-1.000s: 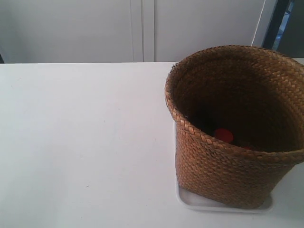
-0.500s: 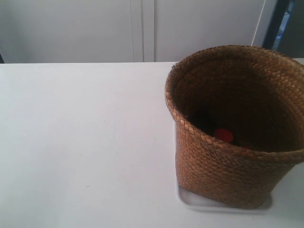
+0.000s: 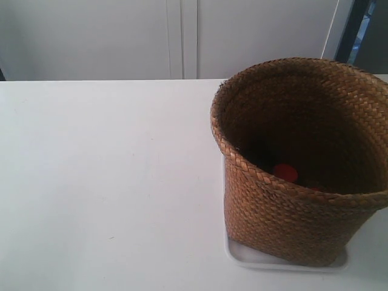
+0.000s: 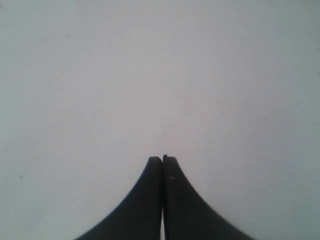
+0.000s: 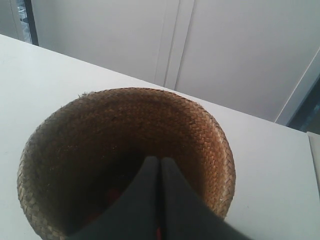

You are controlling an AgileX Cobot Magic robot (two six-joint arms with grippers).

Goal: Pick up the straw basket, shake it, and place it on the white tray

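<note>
The straw basket point(image 3: 291, 224) stands upright on the white tray point(image 3: 251, 257) at the exterior view's right; only the tray's front rim shows beneath it. A red object point(image 3: 284, 173) lies in its dark inside. Neither arm appears in the exterior view. In the right wrist view, my right gripper point(image 5: 160, 159) is shut with nothing between its fingers, seen against the basket point(image 5: 200, 125) and its opening, apart from the rim. My left gripper point(image 4: 162, 158) is shut and holds nothing, over bare white table point(image 4: 150, 75).
The white table point(image 3: 109, 170) stretches across the exterior view's left and middle. Pale cabinet doors point(image 3: 182, 36) stand behind its far edge. The basket's right side runs off the exterior frame.
</note>
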